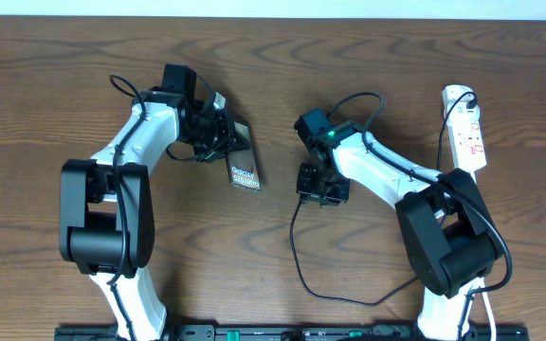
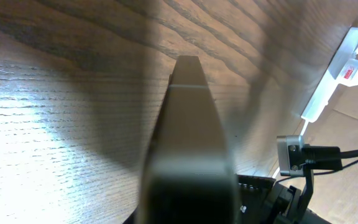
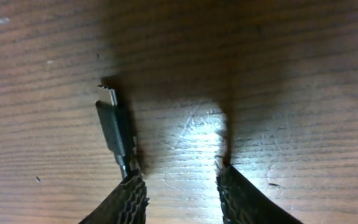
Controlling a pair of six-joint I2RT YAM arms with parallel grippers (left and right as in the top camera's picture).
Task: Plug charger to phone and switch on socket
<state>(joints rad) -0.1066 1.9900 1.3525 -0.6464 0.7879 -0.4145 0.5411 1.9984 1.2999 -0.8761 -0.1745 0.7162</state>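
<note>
Right of the phone (image 1: 244,169), which the left gripper (image 1: 222,130) pinches by its far end, the right gripper (image 3: 179,177) stands part-spread. The charger (image 3: 114,127) tip lies just beside one finger, unpinched. Centre both fingers around the charger tip, then close squarely.

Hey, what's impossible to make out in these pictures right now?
Port on the phone: too small overhead, blurred in left wrist view.
Switch position on the socket: too small overhead and in left wrist view.
Whether the right gripper touches the charger: shadow in right wrist view.
</note>
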